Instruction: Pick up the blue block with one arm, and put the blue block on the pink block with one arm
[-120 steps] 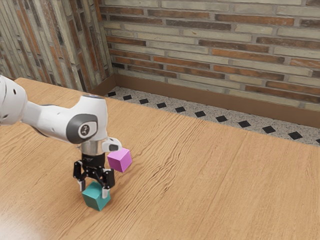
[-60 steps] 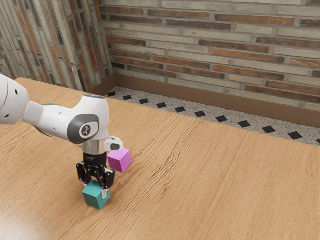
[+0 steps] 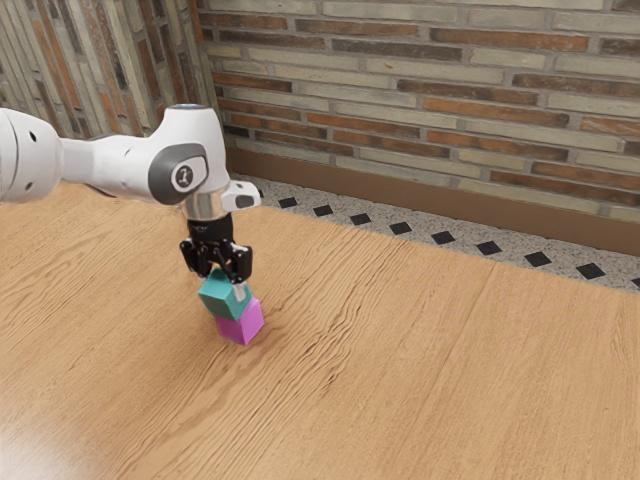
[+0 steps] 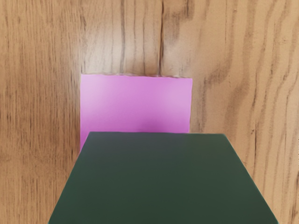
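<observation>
Above the pink block [image 3: 246, 326], raised off the counter [image 3: 420, 380] within 1 second: teal block [image 3: 220, 298], clamped in the tool [image 3: 228, 284]. Probably just lowering and releasing left.

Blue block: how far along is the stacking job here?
Pickup looks done: the gripper is shut on the blue block, which is off the table. In hand: placing it. The block hangs over the pink block, and contact is unclear. Left: set it down squarely, release and retreat.
</observation>
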Robot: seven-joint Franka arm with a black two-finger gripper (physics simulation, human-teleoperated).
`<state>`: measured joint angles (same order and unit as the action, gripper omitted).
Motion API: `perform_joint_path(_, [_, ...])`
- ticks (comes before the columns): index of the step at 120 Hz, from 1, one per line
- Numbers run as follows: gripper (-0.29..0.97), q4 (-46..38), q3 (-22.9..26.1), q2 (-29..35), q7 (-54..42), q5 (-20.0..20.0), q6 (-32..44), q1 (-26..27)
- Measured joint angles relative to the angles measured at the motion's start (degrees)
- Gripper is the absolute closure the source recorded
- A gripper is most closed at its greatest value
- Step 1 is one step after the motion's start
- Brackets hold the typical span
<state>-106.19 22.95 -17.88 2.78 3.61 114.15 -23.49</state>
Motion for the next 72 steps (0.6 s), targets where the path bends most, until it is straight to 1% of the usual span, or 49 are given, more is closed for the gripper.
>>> perform_joint_path(8, [0.38, 1.95, -0.05, -1.51, -0.65, 0.04, -0.73, -0.08])
perform_joint_path(41, [0.37, 5.69, -0.15, -5.1, -2.87, 0.25, -2.53, -0.31])
perform_joint_path(57, [0.21, 6.02, -0.12, -5.81, -3.9, 0.34, -3.02, -0.09])
perform_joint_path(72, [0.12, 6.53, -0.1, -5.83, -4.74, 0.63, -3.34, -0.09])
